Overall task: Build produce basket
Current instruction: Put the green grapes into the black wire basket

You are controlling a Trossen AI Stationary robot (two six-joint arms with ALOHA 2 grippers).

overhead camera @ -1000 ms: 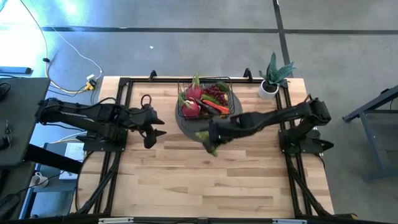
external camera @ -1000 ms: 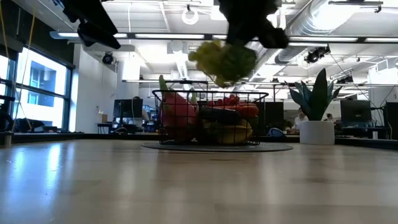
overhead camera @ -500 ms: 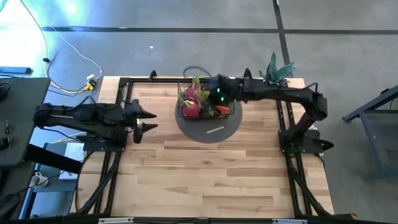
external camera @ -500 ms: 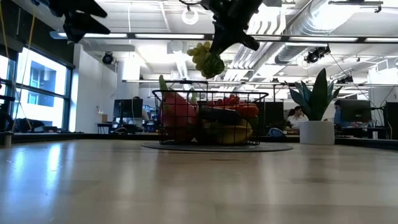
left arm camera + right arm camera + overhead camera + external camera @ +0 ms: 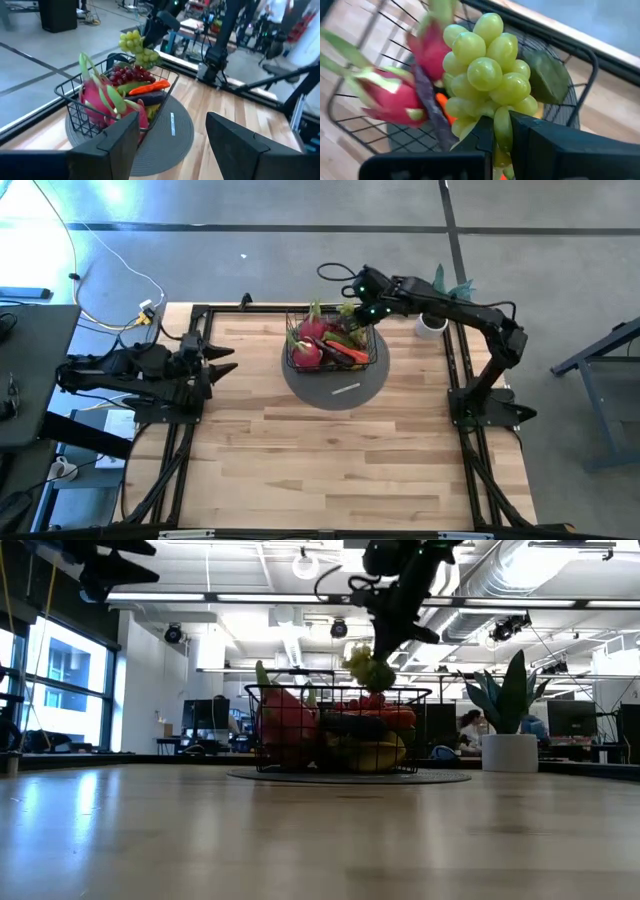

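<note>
**Green grapes held over the basket, ready to be dropped in**

The step in hand looks like the placing of a bunch of green grapes [image 5: 487, 80]. The right gripper [image 5: 500, 131] is pinched tight on the stem end of the bunch and hangs above the far side of the wire basket [image 5: 332, 340], which sits on a round grey mat [image 5: 335, 387] toward the far edge of the table [image 5: 330, 470].

In the low view the grapes [image 5: 369, 670] dangle directly under the claw, just above the basket's rim [image 5: 338, 692]. The basket already holds a pink dragon fruit [image 5: 107, 102], red grapes [image 5: 131, 76], a carrot [image 5: 150, 87] and other pieces.

The next move probably calls for lowering the bunch into a free spot among the fruit, then spreading the fingers to let go.

The left gripper [image 5: 222, 360] waits well apart at the table's left edge, fingers spread and empty.
</note>
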